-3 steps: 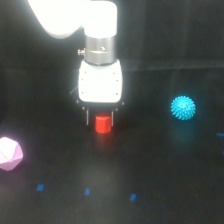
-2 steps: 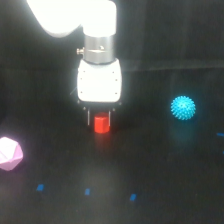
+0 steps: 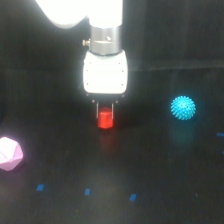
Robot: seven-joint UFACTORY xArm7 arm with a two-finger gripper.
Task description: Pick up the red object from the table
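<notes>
The red object (image 3: 105,120) is a small bright red stubby cylinder, in the middle of the exterior view. My gripper (image 3: 105,111) hangs straight down from the white arm, and its two thin dark fingers (image 3: 95,108) are shut on the red object's top. The red object hangs a little above the black table (image 3: 150,165), with a faint red reflection on the surface below it.
A teal spiky ball (image 3: 183,107) lies on the table at the exterior view's right. A pink polyhedron (image 3: 10,152) lies at the left edge. Small blue tape marks (image 3: 87,191) dot the front of the table.
The gripper has risen a little with the red object held between its fingers. The red object has come off the table. The ball and polyhedron have not moved.
</notes>
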